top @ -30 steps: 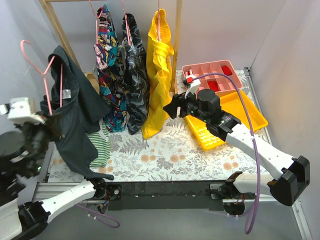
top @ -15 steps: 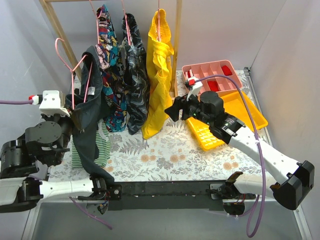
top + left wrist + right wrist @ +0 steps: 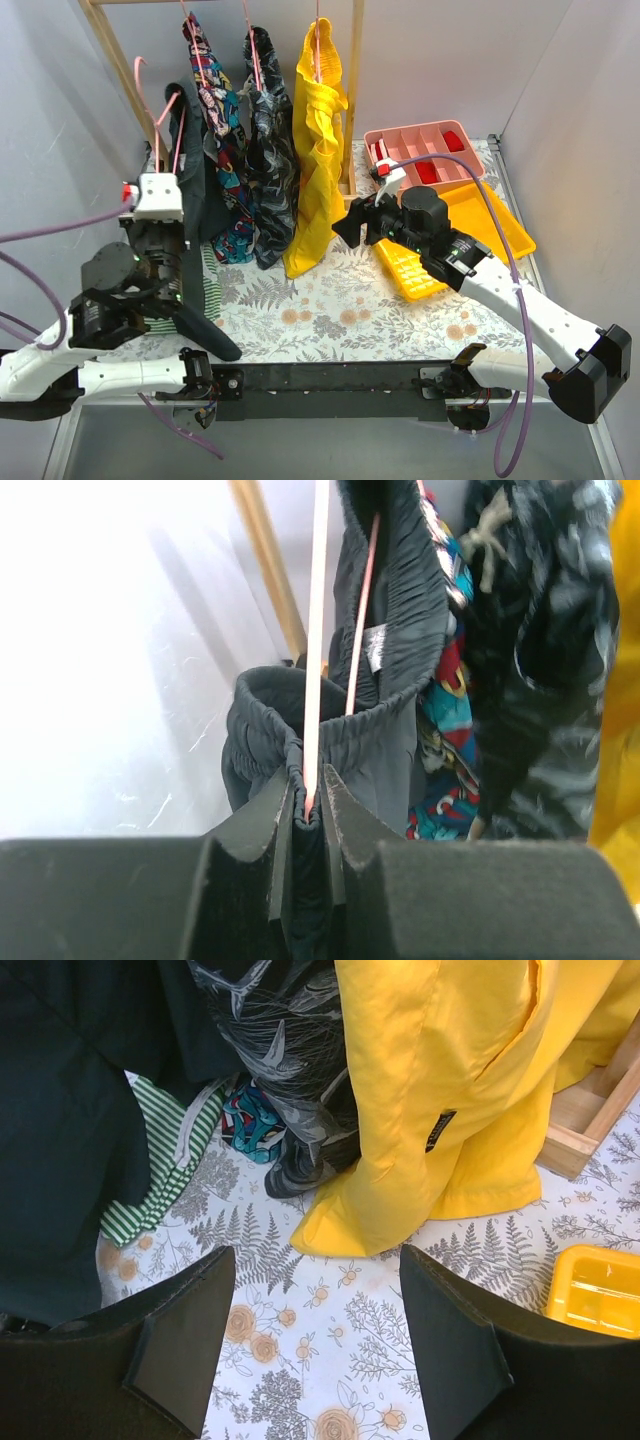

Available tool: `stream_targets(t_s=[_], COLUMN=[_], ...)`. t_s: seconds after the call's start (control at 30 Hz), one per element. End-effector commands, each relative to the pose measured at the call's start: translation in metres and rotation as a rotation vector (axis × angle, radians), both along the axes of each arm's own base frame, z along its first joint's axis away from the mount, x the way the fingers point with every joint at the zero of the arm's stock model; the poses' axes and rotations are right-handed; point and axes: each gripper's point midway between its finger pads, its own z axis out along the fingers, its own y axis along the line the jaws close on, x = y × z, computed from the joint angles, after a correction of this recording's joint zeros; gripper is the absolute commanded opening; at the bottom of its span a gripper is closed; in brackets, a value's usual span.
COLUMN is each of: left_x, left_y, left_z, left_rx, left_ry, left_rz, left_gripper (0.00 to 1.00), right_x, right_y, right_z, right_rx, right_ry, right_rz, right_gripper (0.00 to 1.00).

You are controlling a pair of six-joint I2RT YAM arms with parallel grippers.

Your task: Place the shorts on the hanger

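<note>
- The left gripper [image 3: 308,792] is pressed together on the lower wire of the hanger [image 3: 319,620]. A fold of dark waistband is caught in the same pinch, which I judge stops the cloth slipping along the wire.
- The shorts [image 3: 193,170] hang over that hanger at the far left, just beside the multicoloured garment [image 3: 215,110] and near the slanted post of the wooden rack [image 3: 115,55].
- The arm holds the hanger high with its hook uppermost. It looks ready for the rail, though I cannot see the hook resting on anything.
- The right gripper [image 3: 315,1260] is spread wide and holds nothing. It hovers over the table [image 3: 330,300] near the foot of the yellow garment [image 3: 318,150], well apart from the shorts and out of the left arm's way.
- A green striped cloth [image 3: 207,290] lies under the shorts.
- The dressing looks done. Hooking it up seems the remaining step.
</note>
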Motion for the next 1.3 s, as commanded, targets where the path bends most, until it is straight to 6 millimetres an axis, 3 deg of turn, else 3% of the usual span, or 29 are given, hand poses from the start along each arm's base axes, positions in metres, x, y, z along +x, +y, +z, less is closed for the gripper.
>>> stream_targets(t_s=[0.0,0.13,0.2,0.3,0.33,0.37,0.4,0.43,0.47,0.53,0.7,0.83,0.93,1.07,1.23,1.27], left_x=[-0.01,-0.003,0.003,0.031,0.046,0.06,0.071,0.086,0.094,0.109,0.122,0.136,0.145,0.156,0.169,0.172], left_y=[0.025,0.017,0.016,0.022,0.024,0.044,0.044,0.031,0.032,0.037,0.019,0.021,0.029,0.055,0.055,0.067], left_z=[0.014,0.018,0.018,0.01,0.017,0.005,0.0,-0.027,-0.03,-0.019,-0.014,-0.006,0.001,0.008,0.03,0.033], left_rx=[0.001,-0.012,0.069,0.169,0.203,0.245,0.229,0.319,0.043,-0.031,-0.166,-0.191,-0.196,-0.222,-0.237,-0.238], left_ry=[0.041,0.036,0.057,0.065,0.026,0.056,0.063,0.195,0.152,0.094,0.058,0.047,0.03,0.005,-0.036,-0.035], left_rz=[0.15,0.199,0.243,0.309,0.305,0.409,0.41,0.257,0.253,0.218,0.035,-0.015,-0.041,-0.027,-0.071,-0.05], left_gripper=[0.0,0.0,0.0,0.0,0.0,0.0,0.0,0.0,0.0,0.0,0.0,0.0,0.0,0.0,0.0,0.0], right_x=[-0.003,-0.005,-0.006,-0.007,-0.007,-0.008,-0.008,-0.008,-0.009,-0.008,-0.008,-0.009,-0.011,-0.012,-0.012,-0.012], right_y=[0.008,0.008,0.007,0.008,0.008,0.008,0.008,0.006,0.005,0.002,-0.002,-0.001,0.0,0.004,0.006,0.006], right_z=[0.013,0.015,0.015,0.014,0.014,0.014,0.015,0.016,0.016,0.017,0.021,0.02,0.019,0.022,0.021,0.022], right_rx=[0.032,0.036,0.039,0.04,0.041,0.039,0.037,0.034,0.026,0.015,0.007,0.006,0.007,0.004,0.0,0.001], right_ry=[-0.033,-0.033,-0.037,-0.031,-0.031,-0.028,-0.033,-0.036,-0.036,-0.047,-0.067,-0.069,-0.067,-0.062,-0.058,-0.061], right_rz=[0.038,0.045,0.045,0.048,0.051,0.053,0.056,0.05,0.047,0.04,0.034,0.044,0.057,0.078,0.085,0.085], right_gripper=[0.73,0.73,0.73,0.73,0.73,0.73,0.73,0.73,0.73,0.73,0.73,0.73,0.73,0.73,0.73,0.73])
